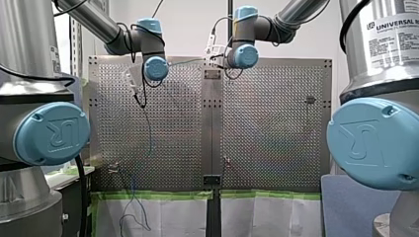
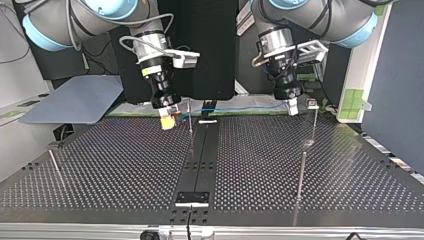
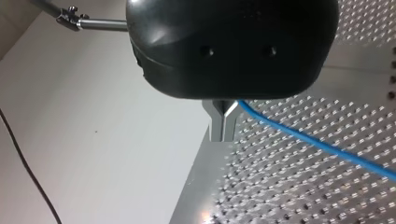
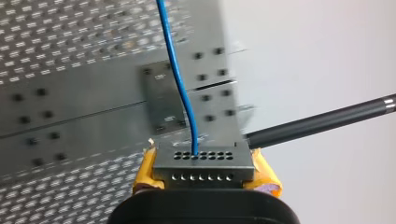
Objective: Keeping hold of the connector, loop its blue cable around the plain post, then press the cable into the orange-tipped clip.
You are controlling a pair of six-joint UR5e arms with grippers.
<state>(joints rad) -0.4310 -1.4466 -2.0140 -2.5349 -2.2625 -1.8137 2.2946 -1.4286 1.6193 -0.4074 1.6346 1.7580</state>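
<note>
1. My right gripper point(image 4: 204, 169) is closed on the connector point(image 4: 203, 161). Its yellow pads point(image 4: 145, 170) press the two ends of the grey block, whose rows of small holes face the camera.
2. The blue cable point(image 4: 180, 88) leaves one hole in the connector's upper row and runs straight ahead, over the table's middle seam.
3. A dark post point(image 4: 322, 121) ends just beside the connector, on the side away from the cable. I cannot tell if it touches.
4. In the top view my right gripper point(image 2: 168, 121) hangs low over the far edge of the table point(image 2: 125, 165), left of the middle. The post point(image 2: 190, 127) stands just to its right.
5. From there the cable point(image 2: 240, 108) stretches almost level, above the table, across to my left gripper point(image 2: 292, 106) at the view's right.
6. My left gripper point(image 3: 223, 126) has its metal fingers point(image 3: 217, 126) drawn together. The cable point(image 3: 317, 142) comes out at their base and slants away over the holes, so it is pinched there.
7. A second post point(image 2: 314, 122) stands just beside my left gripper, with a small fitting point(image 2: 312, 104) at its top. I cannot tell the fitting's colour.
</note>
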